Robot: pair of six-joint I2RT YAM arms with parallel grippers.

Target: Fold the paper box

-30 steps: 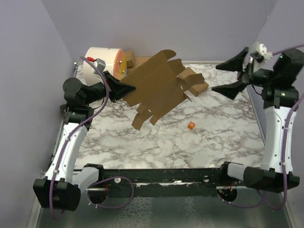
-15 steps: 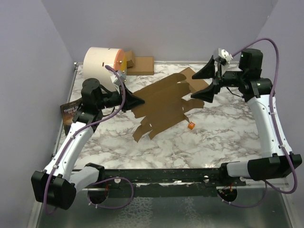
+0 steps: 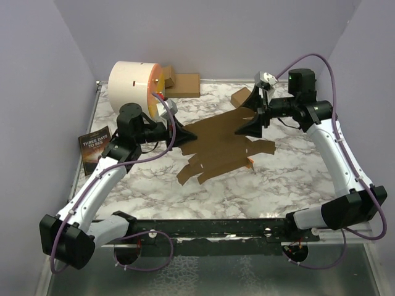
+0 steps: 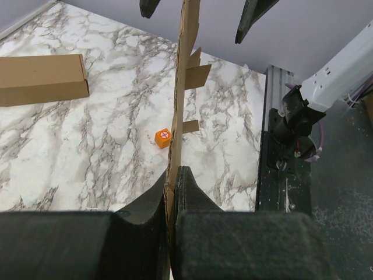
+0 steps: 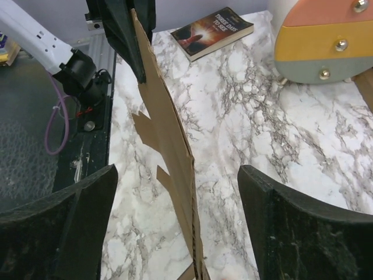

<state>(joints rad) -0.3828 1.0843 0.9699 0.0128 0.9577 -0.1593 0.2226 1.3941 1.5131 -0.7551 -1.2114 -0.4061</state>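
Since a second ago: right arm has swung in from the right side to mid-frame, so the right tool [image 3: 248,113] is now at the far-right edge of the paper box [image 3: 219,145]. Left arm has dropped and pushed right. The sheet has come down from upper centre and now sits lower, mid-frame over the counter [image 3: 296,179].

Left tool [image 3: 184,135]: jaws pinched flat on the sheet's left edge. Left wrist view shows the cardboard edge-on, running straight up out of the closed fingers with no gap.

Right tool: jaws spread wide, one finger on each side of the sheet. In the right wrist view the cardboard stands between them clear of both. It grips nothing.

Paper box: a flat unfolded die-cut sheet, its loose flaps pointing to the lower left and to the right in the top view. Can't tell if its low edge touches the counter.

Orange cube [image 3: 249,162]: at the sheet's lower-right edge, partly covered by it.

Cream drum [image 3: 131,81]: on its side at upper left, orange-and-grey end facing right.
Brown carton [image 3: 185,85]: just right of the drum, by the back wall.
Book [image 3: 94,147]: at the left edge of the counter.
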